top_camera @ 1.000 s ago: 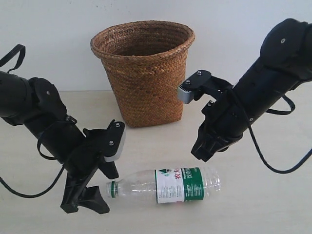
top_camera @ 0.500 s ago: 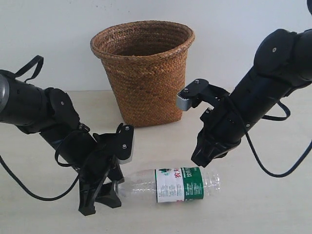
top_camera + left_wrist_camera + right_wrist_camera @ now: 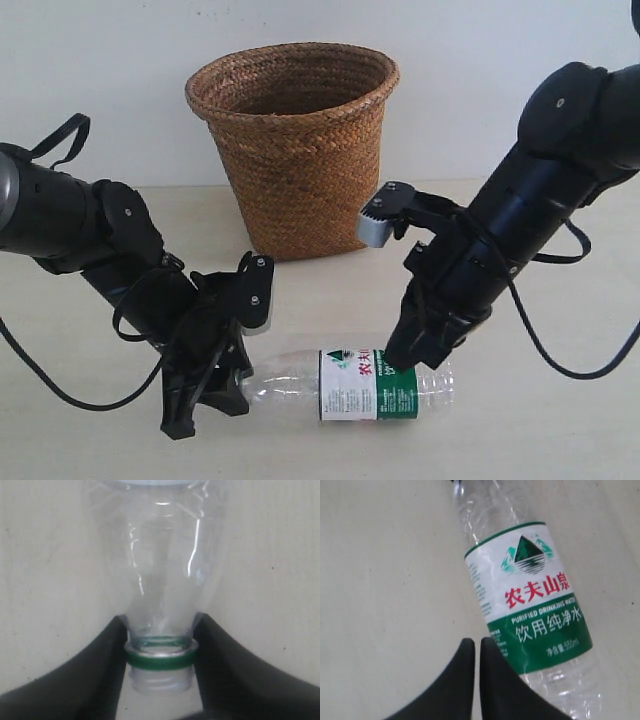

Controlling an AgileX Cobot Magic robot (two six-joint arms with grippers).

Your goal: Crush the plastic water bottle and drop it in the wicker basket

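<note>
Left hand (image 3: 160,619) clamps the neck (image 3: 160,652) of the plastic water bottle (image 3: 365,385), lying on the worktop (image 3: 560,430) before the wicker basket (image 3: 300,170) | right hand (image 3: 476,647) pinched closed, empty, at its label (image 3: 530,605) | looks light, thin, slippery; squeeze mid-body.

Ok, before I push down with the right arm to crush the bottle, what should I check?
1. Left gripper holds the bottle by the neck: ok, jaws touch it on both sides.
2. Right gripper closed for pressing: ok, jaws together.
3. Right gripper centred over the body: cannot tell; the tips show at the label's edge.
4. Bottle lying flat on the table: ok.
5. Basket upright, mouth open: ok.
6. Bottle crushed: not ok, the body looks round.
</note>
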